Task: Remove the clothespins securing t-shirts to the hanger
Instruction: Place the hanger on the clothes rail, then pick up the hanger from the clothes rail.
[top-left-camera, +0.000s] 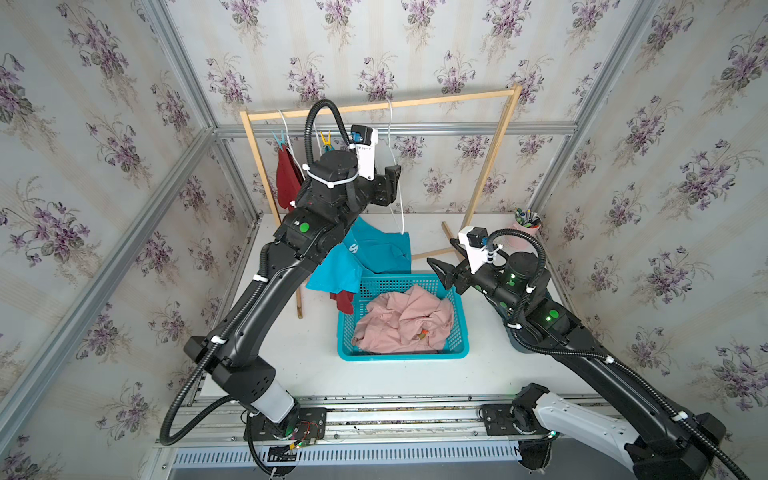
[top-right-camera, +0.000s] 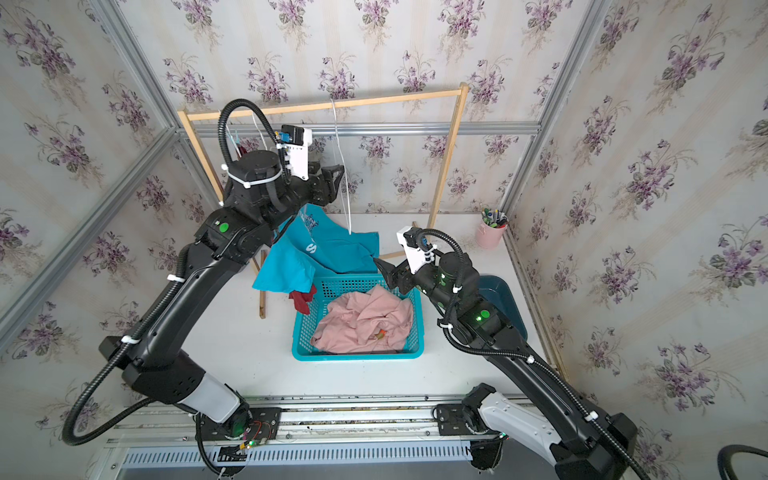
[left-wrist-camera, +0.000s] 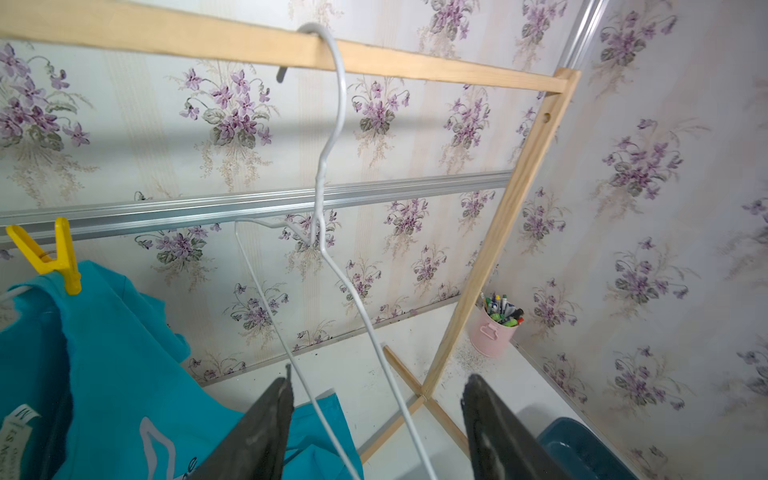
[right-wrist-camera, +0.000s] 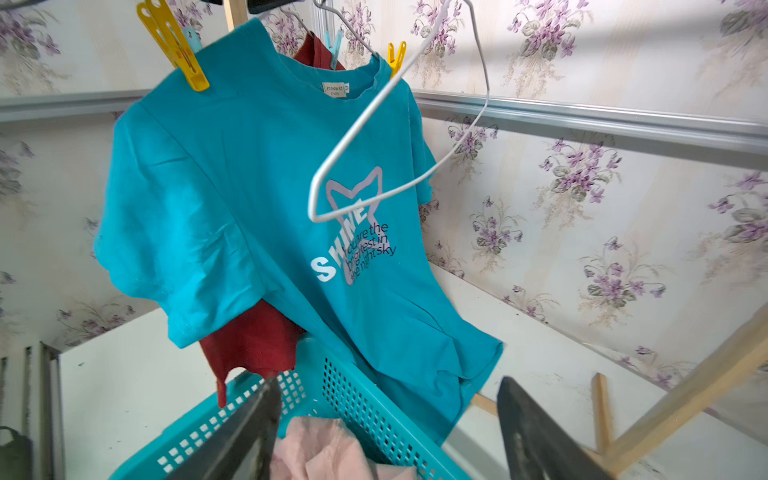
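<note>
The left gripper (left-wrist-camera: 378, 376) is hovering by the wooden rack (left-wrist-camera: 415, 62) along the worktop's far edge, jaws spread and gripping nothing, with the bare white hanger (left-wrist-camera: 328, 145) dangling right at them. The right gripper (right-wrist-camera: 386, 380) is floating over the teal basket (top-left-camera: 403, 355) mid-worktop, likewise spread and empty (the pink t-shirt (top-left-camera: 405, 320) is lying crumpled inside). Toward the far left corner the turquoise t-shirt (right-wrist-camera: 249, 187) is hanging pinned by yellow clothespins (right-wrist-camera: 178, 50), the dark red t-shirt (right-wrist-camera: 249, 340) behind it under a light blue clothespin (right-wrist-camera: 334, 45).
</note>
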